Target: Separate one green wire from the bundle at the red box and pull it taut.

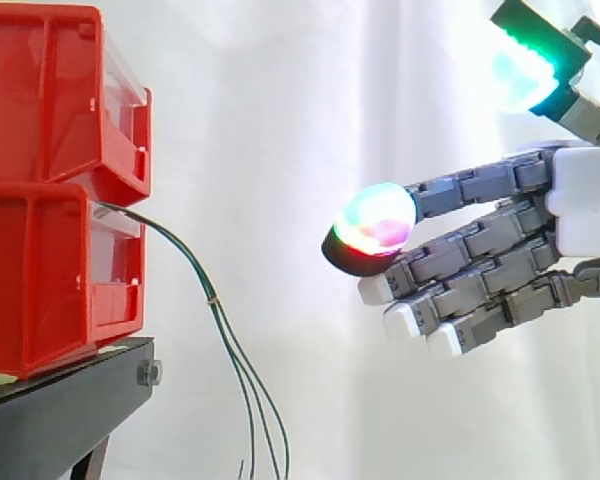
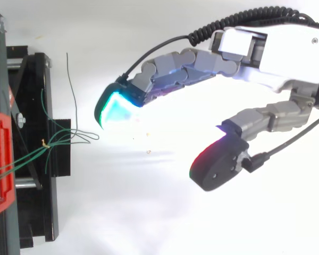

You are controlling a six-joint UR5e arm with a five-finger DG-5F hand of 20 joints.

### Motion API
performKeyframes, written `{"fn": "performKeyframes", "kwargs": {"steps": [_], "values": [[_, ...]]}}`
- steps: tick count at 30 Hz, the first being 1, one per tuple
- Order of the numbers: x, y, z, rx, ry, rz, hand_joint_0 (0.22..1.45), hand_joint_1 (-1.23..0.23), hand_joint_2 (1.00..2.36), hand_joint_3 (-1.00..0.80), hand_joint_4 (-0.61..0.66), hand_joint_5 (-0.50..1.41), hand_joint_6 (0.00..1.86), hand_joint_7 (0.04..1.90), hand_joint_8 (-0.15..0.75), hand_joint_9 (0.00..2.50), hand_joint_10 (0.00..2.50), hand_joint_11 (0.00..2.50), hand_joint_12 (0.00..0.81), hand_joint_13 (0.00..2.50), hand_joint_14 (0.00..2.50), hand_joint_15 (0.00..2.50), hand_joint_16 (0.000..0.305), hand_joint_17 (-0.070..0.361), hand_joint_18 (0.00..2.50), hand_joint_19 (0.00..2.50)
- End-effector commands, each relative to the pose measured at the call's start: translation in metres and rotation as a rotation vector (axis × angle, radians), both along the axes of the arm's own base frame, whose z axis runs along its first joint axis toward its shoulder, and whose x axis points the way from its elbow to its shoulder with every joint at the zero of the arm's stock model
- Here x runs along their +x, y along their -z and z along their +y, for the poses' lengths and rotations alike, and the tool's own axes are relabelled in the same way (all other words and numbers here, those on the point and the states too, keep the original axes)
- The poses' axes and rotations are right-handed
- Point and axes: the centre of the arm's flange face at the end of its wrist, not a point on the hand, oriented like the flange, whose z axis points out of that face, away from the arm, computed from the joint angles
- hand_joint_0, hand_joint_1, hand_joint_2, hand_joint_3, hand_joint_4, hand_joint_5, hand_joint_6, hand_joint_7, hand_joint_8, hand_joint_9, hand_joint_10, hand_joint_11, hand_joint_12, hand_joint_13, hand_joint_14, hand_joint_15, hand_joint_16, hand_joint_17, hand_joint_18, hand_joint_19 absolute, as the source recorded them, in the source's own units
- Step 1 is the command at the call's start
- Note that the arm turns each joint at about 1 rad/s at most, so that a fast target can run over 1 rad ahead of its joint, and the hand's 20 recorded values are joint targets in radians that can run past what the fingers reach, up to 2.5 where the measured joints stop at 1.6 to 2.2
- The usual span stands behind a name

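Observation:
Thin green wires (image 1: pixel 195 270) come out of the lower red box (image 1: pixel 60 280) and droop below the stand's edge, bound by a small tie (image 1: pixel 212 298). From above, the wires (image 2: pixel 69 137) fan out in loops over the stand, and one strand runs straight up the view. My hand (image 1: pixel 480 260) is to the right of the wires, well apart from them, reaching towards them. It is open and holds nothing. One glowing fingertip (image 1: pixel 380 222) leads, and the thumb (image 1: pixel 525 70) is raised above. In the top view the hand (image 2: pixel 271 58) has its cyan pad (image 2: pixel 117 109) nearest the wire loops.
A second red box (image 1: pixel 50 90) is stacked on the lower one. Both sit on a black stand (image 1: pixel 60 410) at the left. A white curtain forms the backdrop. Open space lies between the hand and the wires.

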Motion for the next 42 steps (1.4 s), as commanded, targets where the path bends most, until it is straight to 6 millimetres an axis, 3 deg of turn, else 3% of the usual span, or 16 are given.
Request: {"fn": "performKeyframes", "kwargs": {"steps": [1, 3, 11, 19, 26, 28, 34, 36, 42], "values": [[0.002, 0.005, -0.002, -0.021, 0.022, -0.001, 0.35, -0.44, 1.0, -0.5, 0.23, -0.22, 0.5, 0.65, 0.312, 0.48, 0.0, 0.07, 0.449, 0.48, 0.01, 0.18, 0.078, 0.176, 0.49, 0.32], [0.005, 0.014, -0.002, -0.024, 0.033, 0.003, 0.36, -0.44, 1.0, -0.5, 0.22, -0.22, 0.5, 0.65, 0.309, 0.49, 0.0, 0.06, 0.446, 0.48, 0.01, 0.18, 0.077, 0.174, 0.48, 0.31], [0.007, 0.011, -0.005, -0.094, 0.088, -0.009, 0.38, -0.45, 1.0, -0.5, 0.23, -0.22, 0.5, 0.66, 0.304, 0.5, 0.0, 0.08, 0.436, 0.48, 0.01, 0.18, 0.075, 0.169, 0.47, 0.3], [0.024, 0.059, -0.009, -0.116, 0.133, -0.021, 0.39, -0.47, 1.0, -0.5, 0.23, -0.21, 0.5, 0.66, 0.299, 0.5, 0.0, 0.06, 0.429, 0.47, 0.01, 0.17, 0.073, 0.165, 0.45, 0.29], [0.038, 0.068, -0.007, -0.119, 0.151, -0.035, 0.41, -0.48, 1.0, -0.5, 0.23, -0.21, 0.5, 0.66, 0.295, 0.5, 0.0, 0.07, 0.423, 0.47, 0.01, 0.17, 0.072, 0.161, 0.44, 0.3], [0.042, 0.081, -0.006, -0.119, 0.158, -0.02, 0.41, -0.48, 1.0, -0.5, 0.23, -0.21, 0.5, 0.67, 0.295, 0.5, 0.0, 0.07, 0.42, 0.47, 0.01, 0.17, 0.071, 0.161, 0.44, 0.29], [0.074, 0.103, -0.003, -0.104, 0.159, -0.028, 0.41, -0.48, 1.0, -0.5, 0.23, -0.2, 0.5, 0.68, 0.297, 0.51, 0.0, 0.07, 0.421, 0.48, 0.01, 0.18, 0.071, 0.16, 0.44, 0.3], [0.083, 0.098, 0.001, -0.103, 0.149, -0.043, 0.41, -0.48, 1.0, -0.5, 0.23, -0.2, 0.5, 0.69, 0.297, 0.51, 0.0, 0.09, 0.421, 0.49, 0.01, 0.18, 0.071, 0.16, 0.43, 0.3], [0.084, 0.097, 0.012, -0.107, 0.147, -0.048, 0.41, -0.48, 1.0, -0.5, 0.26, -0.18, 0.5, 0.77, 0.302, 0.54, 0.0, 0.12, 0.424, 0.51, 0.01, 0.21, 0.071, 0.16, 0.44, 0.32]]}}
